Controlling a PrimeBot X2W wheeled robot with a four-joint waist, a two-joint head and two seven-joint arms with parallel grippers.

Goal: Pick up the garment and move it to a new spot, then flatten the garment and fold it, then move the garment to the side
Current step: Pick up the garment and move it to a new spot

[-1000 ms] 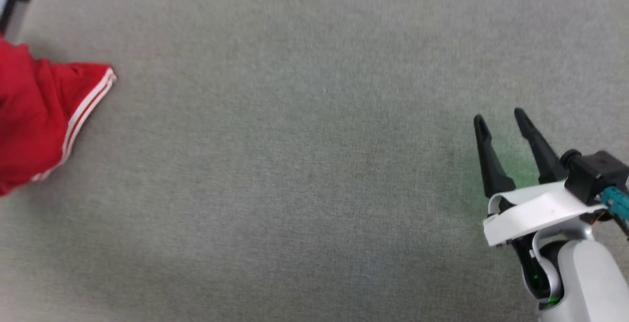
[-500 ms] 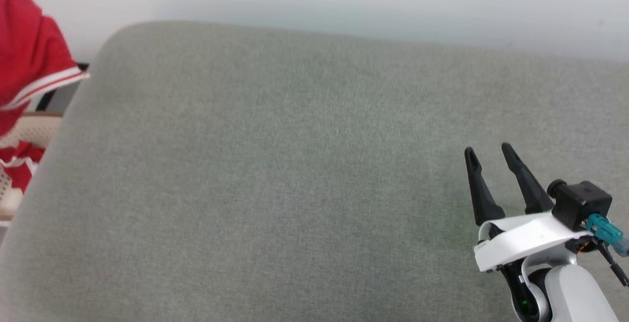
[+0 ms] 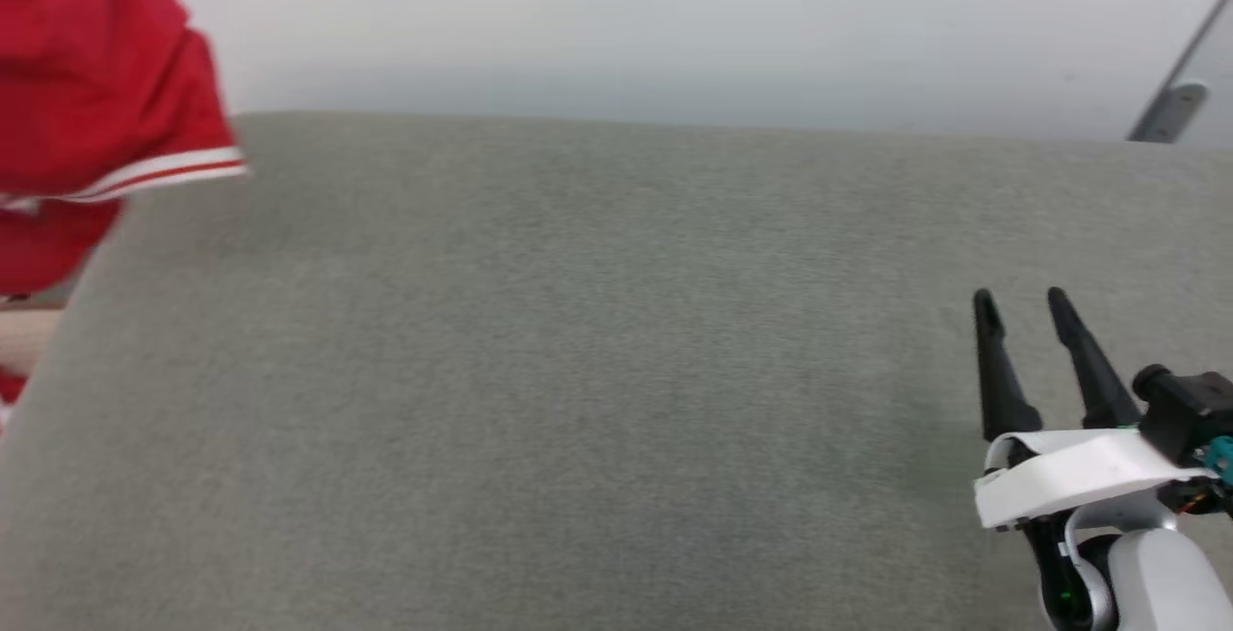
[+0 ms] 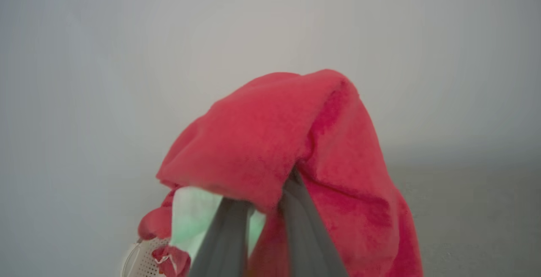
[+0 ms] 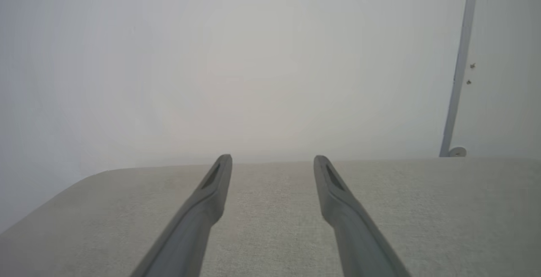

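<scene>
The left pincer (image 4: 266, 226) is clamped on the small red jersey shirt with a white sleeve and red-and-white striped trim (image 4: 270, 141). Its two dark fingers (image 4: 224, 243) stand close together with a fold of cloth pinched between them, and the rest drapes over and hides their tips. The right pincer (image 3: 1021, 308) holds nothing. Its long dark fingers (image 5: 203, 209) are spread wide and hover above the grey cloth-covered table (image 3: 578, 371) near its right side, touching neither it nor the shirt. In the head view the shirt (image 3: 87, 82) hangs at the upper left, lifted off the table, past its left edge and against the pale wall (image 3: 674, 14). The frame cuts it off on the top and left, so its printed front cannot be made out. Below it, a blurred sliver of a beige perforated basket (image 4: 139, 262) shows beside the table's left edge, and what it holds is too blurred to make out. The table's far edge runs straight along the wall and curves into a rounded far-left corner just beside the hanging trim. A thin grey pole with a round foot (image 5: 458, 69) stands at the far right. The broad stretch of grey cloth between shirt and right pincer lies flat and smooth.
</scene>
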